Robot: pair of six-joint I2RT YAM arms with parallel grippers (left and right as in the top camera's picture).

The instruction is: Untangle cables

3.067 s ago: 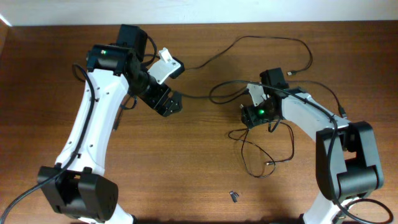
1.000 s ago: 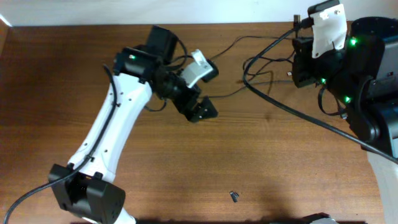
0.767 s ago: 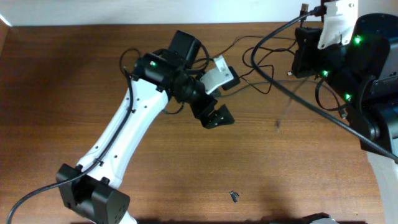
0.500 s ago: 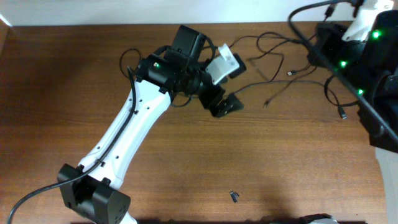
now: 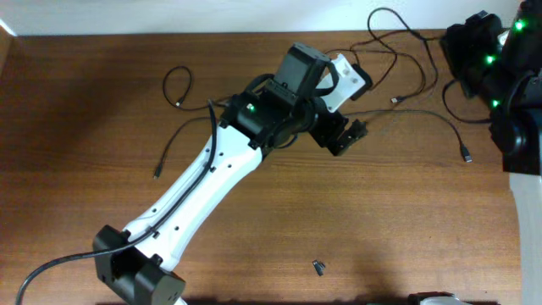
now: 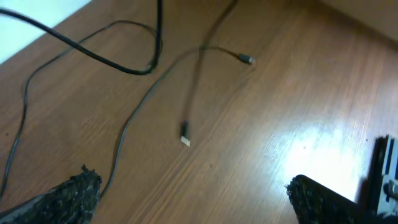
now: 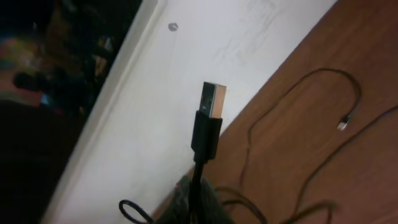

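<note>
Thin black cables (image 5: pixel 412 113) lie spread over the far right of the table, one ending in a small plug (image 5: pixel 467 157). My left gripper (image 5: pixel 344 136) hovers beside them, open, with bare wood between its fingers (image 6: pixel 69 199). In the left wrist view a cable plug (image 6: pixel 185 140) and a second plug (image 6: pixel 247 60) lie ahead of it. My right gripper (image 7: pixel 200 191) is shut on a cable whose USB plug (image 7: pixel 211 107) stands above the fingers. The right arm (image 5: pixel 491 59) is at the far right edge. Another thin cord (image 5: pixel 182 140) lies left of my left arm.
A tiny dark loose piece (image 5: pixel 318 268) lies near the front edge. The white wall (image 7: pixel 205 50) borders the table's far edge, close behind the right gripper. My left arm (image 5: pixel 212 178) crosses the table diagonally from the front left.
My left arm has stretched further right toward the cables. The right arm has pulled back to the right, and the cables have been dragged and spread out.
</note>
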